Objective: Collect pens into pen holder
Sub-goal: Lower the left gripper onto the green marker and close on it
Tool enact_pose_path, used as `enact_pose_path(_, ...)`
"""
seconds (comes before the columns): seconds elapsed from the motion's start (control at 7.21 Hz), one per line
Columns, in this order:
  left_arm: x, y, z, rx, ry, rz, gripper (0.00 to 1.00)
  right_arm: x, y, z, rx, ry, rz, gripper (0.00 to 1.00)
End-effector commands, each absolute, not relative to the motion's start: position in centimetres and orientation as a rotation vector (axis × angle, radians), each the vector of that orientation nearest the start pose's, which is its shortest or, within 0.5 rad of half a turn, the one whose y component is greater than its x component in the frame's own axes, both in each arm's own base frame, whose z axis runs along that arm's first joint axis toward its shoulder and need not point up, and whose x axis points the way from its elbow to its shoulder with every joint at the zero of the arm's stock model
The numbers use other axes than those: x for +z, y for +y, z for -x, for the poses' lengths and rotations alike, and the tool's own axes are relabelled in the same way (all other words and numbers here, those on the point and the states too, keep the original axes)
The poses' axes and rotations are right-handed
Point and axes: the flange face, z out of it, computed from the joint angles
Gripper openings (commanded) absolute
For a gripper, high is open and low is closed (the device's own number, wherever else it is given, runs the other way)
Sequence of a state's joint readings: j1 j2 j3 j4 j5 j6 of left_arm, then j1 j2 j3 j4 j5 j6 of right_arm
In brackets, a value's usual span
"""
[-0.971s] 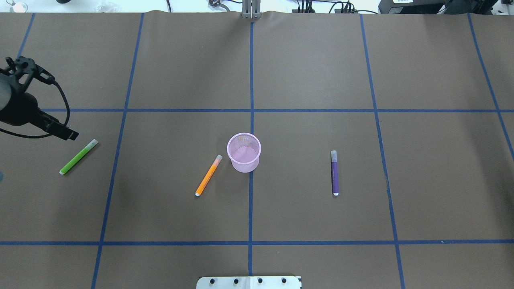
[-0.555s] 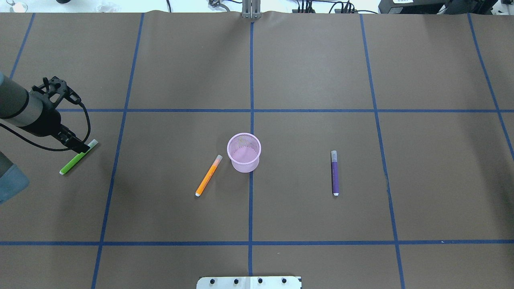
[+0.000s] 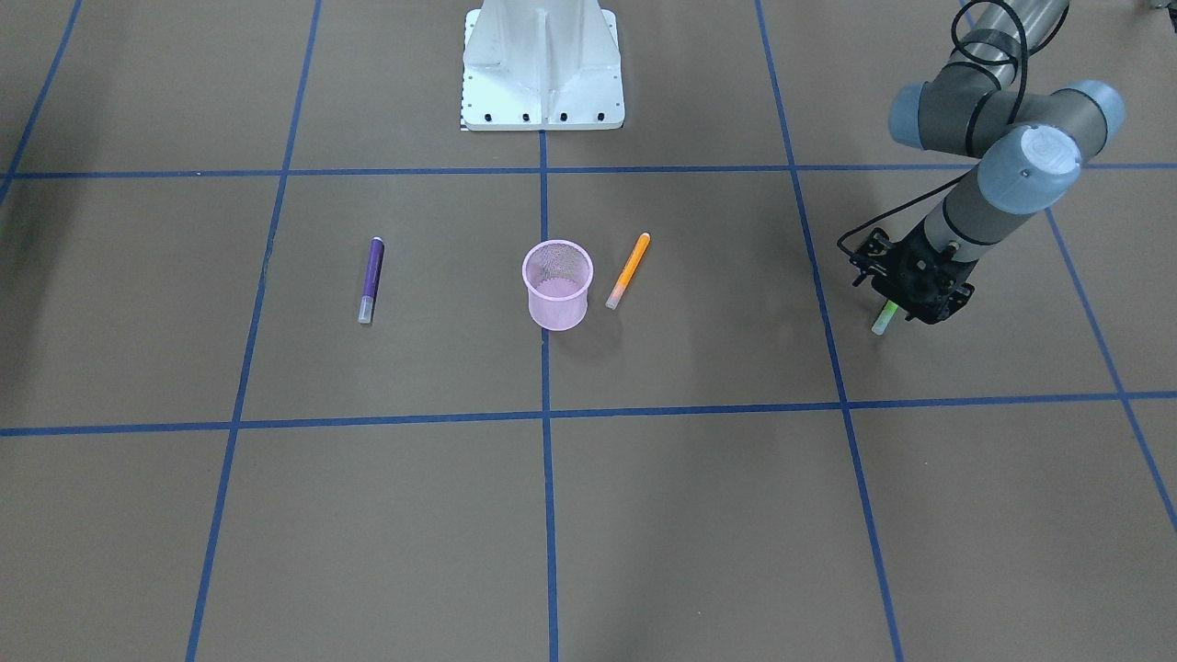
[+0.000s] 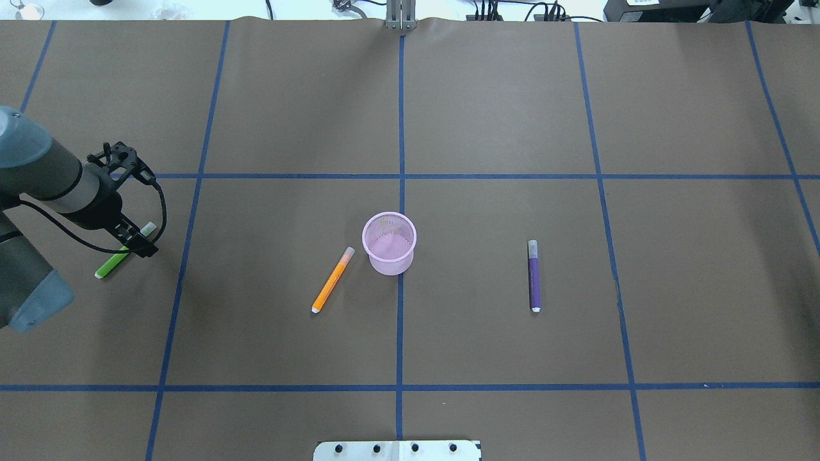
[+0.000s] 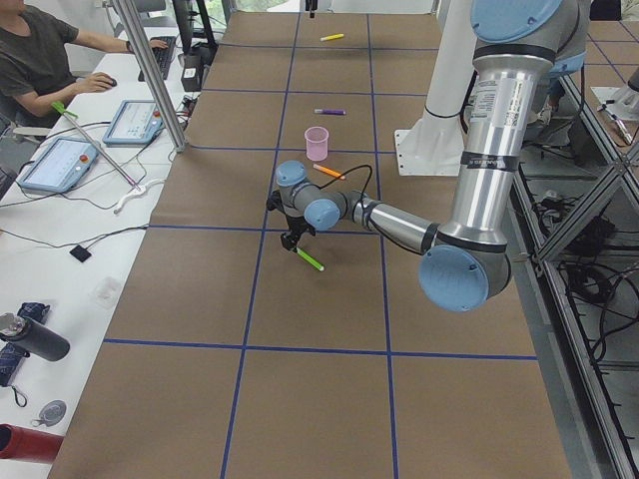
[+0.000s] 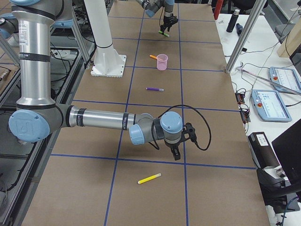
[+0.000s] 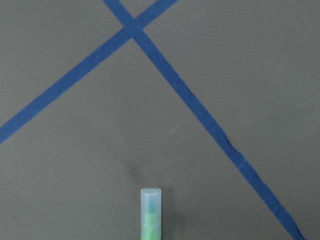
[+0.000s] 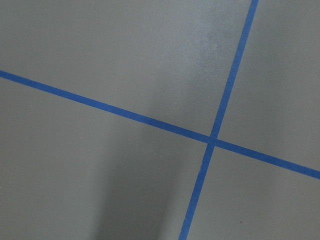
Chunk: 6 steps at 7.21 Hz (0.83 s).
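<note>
The pen holder (image 4: 391, 259) and the pens are on the bench (image 4: 500, 102), a wide brown surface divided by blue tape lines (image 4: 401, 128) into large squares.

The left arm (image 4: 45, 173) reaches in over the left part of the bench and bends down at the wrist. Its jaws are low, directly over the green pen, but I cannot tell if they are apart, together or clamped on it. The right arm (image 6: 99, 120) is stretched low over the right end of the bench, with its jaws pointing down close to a blue line. It appears only from the side, so the state of these jaws I cannot tell either.

The pen holder is a pink mesh cup that stands upright in the middle of the bench, on the centre line.

The four pens lie flat outside the cup. The purple pen (image 4: 533, 276) is to the right of the cup, well apart from it, and lies along the centre line's direction. The orange pen (image 4: 332, 280) is just to the left of the cup, slanted, with its pale end near the cup's wall but not touching. The green pen (image 4: 110, 264) is far to the left, also slanted. Its middle is hidden by the left jaws and its pale cap (image 7: 151, 200) sticks out beyond them.

The yellow pen (image 6: 149, 178) lies near the right arm's jaws.
</note>
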State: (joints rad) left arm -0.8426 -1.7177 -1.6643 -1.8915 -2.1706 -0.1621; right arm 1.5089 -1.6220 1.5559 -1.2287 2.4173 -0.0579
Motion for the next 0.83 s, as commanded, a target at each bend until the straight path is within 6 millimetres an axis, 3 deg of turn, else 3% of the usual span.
enact_pose_path(0.0, 51.61, -47.18, -33.4, 0.763, 0.769, -0.238, 0.86, 64.97, -48.58, -2.82, -0.23, -0.843, -0.258, 1.0)
enact_pose_path(0.42, 52.08, -47.1, -33.24, 0.817, 0.761, -0.251, 0.75, 64.72, -48.67, -2.89, -0.231, -0.843, -0.264, 1.0)
enact_pose_path(0.69, 52.22, -47.38, -33.0, 0.811, 0.758, -0.252, 0.75, 64.74, -48.64, -2.83, -0.235, -0.841, -0.272, 1.0)
